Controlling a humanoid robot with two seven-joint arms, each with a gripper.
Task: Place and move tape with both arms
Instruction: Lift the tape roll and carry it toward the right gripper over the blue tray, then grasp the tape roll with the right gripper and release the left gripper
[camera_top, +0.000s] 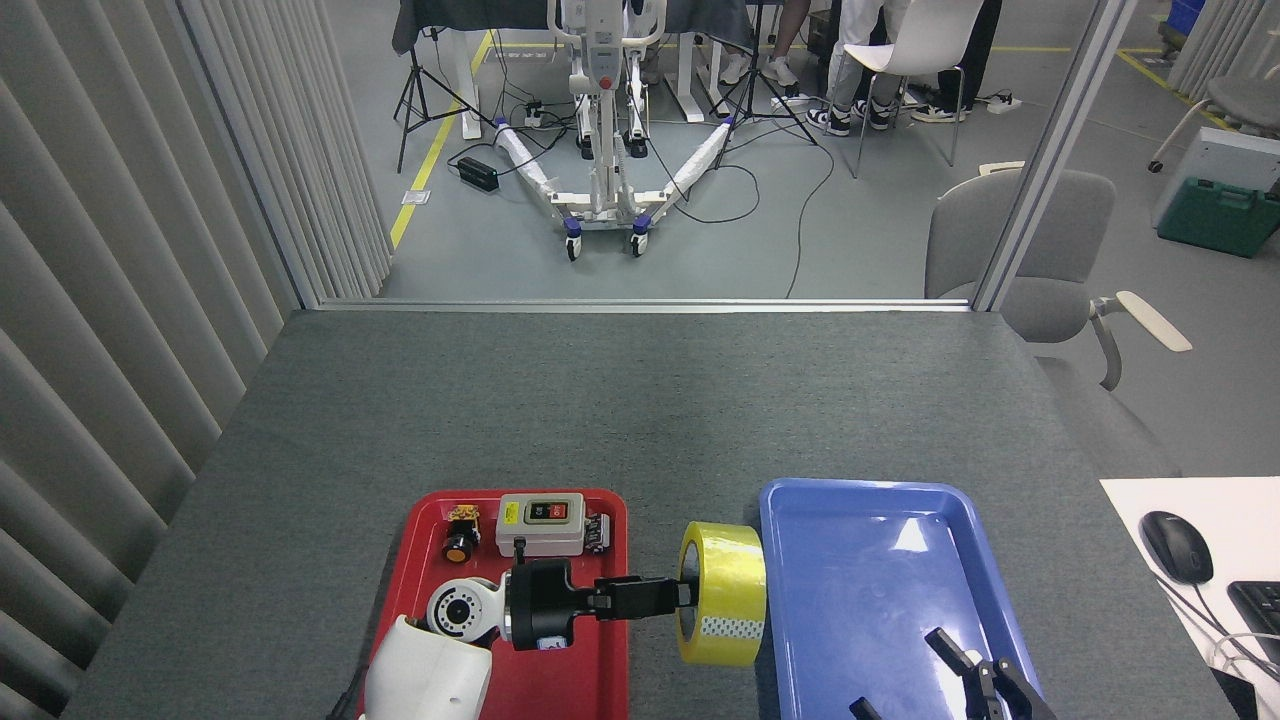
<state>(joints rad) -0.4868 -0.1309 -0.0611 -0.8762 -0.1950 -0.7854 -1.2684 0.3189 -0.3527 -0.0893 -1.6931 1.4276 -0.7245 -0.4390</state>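
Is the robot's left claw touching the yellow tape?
Touching. In the head view the left gripper has its black fingers running into the roll's open left face, holding the yellow tape up on edge between the two trays.

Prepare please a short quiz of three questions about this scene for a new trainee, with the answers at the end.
1. True or false: the tape lies flat in the red tray.
2. Which gripper holds the tape? A) left B) right C) neither
3. Fill in: the blue tray holds ____ objects.

Key
1. False. It stands on edge, held in the gap between the two trays.
2. A. The left gripper grips the roll at its near rim; the right gripper is open, over the blue tray's near end.
3. No.
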